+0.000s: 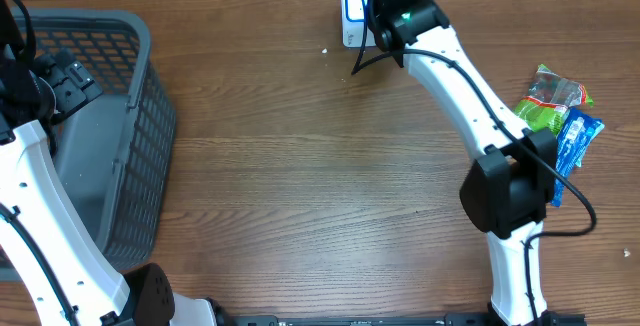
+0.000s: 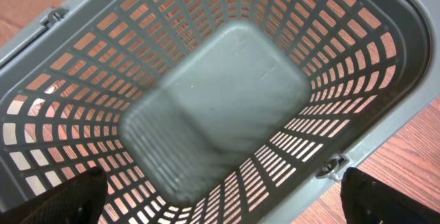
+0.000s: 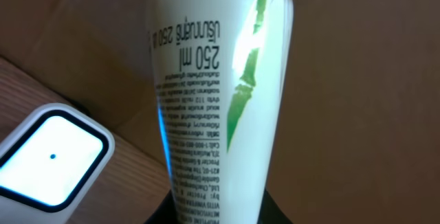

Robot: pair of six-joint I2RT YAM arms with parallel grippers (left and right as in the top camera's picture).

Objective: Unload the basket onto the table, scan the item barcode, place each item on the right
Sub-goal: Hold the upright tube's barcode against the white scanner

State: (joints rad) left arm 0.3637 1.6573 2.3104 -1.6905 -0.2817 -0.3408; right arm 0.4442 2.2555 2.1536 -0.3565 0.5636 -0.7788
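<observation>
White bottle [image 3: 220, 100], label text facing the lens, sits clamped in the right gripper [image 3: 216, 214], just beside the glowing scanner [image 3: 51, 155]. Well to the scanner's left, the left gripper [image 2: 220, 207] hangs wide open over the grey basket [image 2: 385, 66].

The white bottle [image 3: 220, 100] carries "250 ml" in dark print, upside down, toward ten o'clock on its face. A line of non-Latin script sits above it. The fine print below is too small to read.
</observation>
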